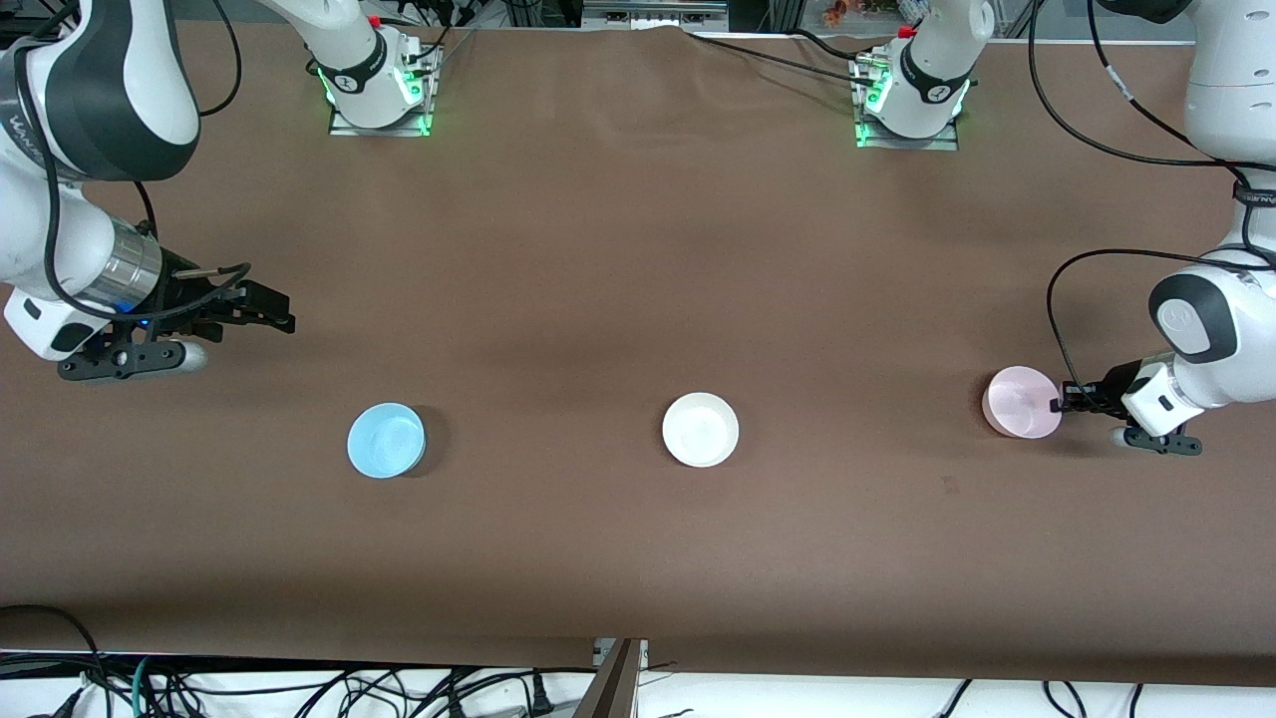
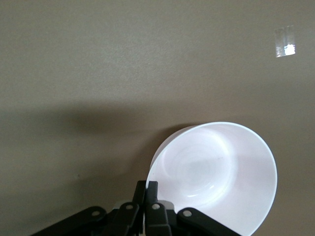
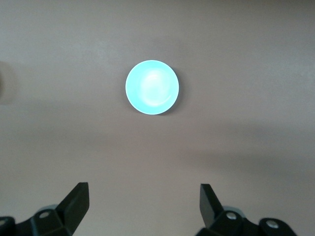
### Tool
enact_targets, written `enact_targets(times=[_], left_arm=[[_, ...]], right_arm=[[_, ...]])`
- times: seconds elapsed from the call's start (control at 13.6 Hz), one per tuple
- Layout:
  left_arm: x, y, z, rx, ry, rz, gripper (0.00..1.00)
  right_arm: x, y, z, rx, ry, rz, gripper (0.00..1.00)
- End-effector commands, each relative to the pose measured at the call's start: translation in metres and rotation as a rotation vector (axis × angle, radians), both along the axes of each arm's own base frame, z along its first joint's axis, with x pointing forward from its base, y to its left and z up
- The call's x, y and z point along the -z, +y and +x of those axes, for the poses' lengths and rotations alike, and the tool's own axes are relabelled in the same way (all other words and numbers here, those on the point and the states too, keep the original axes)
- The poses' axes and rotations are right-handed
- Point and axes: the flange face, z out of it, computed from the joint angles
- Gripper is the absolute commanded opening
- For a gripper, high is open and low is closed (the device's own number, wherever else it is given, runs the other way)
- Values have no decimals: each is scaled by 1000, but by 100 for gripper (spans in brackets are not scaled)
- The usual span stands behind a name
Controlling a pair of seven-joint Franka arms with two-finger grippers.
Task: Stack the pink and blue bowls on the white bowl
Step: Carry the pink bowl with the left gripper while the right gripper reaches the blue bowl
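The pale pink bowl point(image 1: 1019, 401) is near the left arm's end of the table, tilted. My left gripper point(image 1: 1060, 404) is shut on its rim. In the left wrist view point(image 2: 146, 189) the fingers pinch the rim of this bowl point(image 2: 216, 177), which looks almost white there. The white bowl point(image 1: 700, 429) sits upright at the middle of the table. The sky-blue bowl point(image 1: 386, 440) sits toward the right arm's end. My right gripper point(image 1: 277, 317) is open and empty in the air, over bare table beside the blue bowl. In the right wrist view point(image 3: 145, 196) the blue bowl point(image 3: 152, 87) lies ahead of the open fingers.
The brown table cover point(image 1: 618, 249) is bare around the three bowls. The two arm bases point(image 1: 379, 80) point(image 1: 909, 95) stand at the table's edge farthest from the front camera. Cables hang along the edge nearest that camera.
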Motion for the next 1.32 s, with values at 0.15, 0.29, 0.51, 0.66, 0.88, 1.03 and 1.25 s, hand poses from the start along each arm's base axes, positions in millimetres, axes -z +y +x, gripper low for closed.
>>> enact_targets(times=[0.15,0.29,0.51,0.66,0.88,1.03,1.25], left_arm=[[-82,-81,42,0,42,-87,0],[-103,-144,56,-4,43,-94,0],[-124,-257,64,-105,82,-100,0],[-119,-322,60,-157,115,-94,0],[-115,-387,56,-178,89,-96,0],[-109,-424,50,-214,72,-95,0],[-97,-470,51,-229,45,-107,0]], right_arm=[[60,-9,25,-36,31,-48,99],[115,-21,41,-42,60,-101,99],[158,-35,74,-68,22,-117,98],[193,-26,79,-37,40,-74,95],[221,-4,84,-23,14,-47,88],[236,11,84,-19,11,-52,88],[257,5,89,-20,-34,-61,88]])
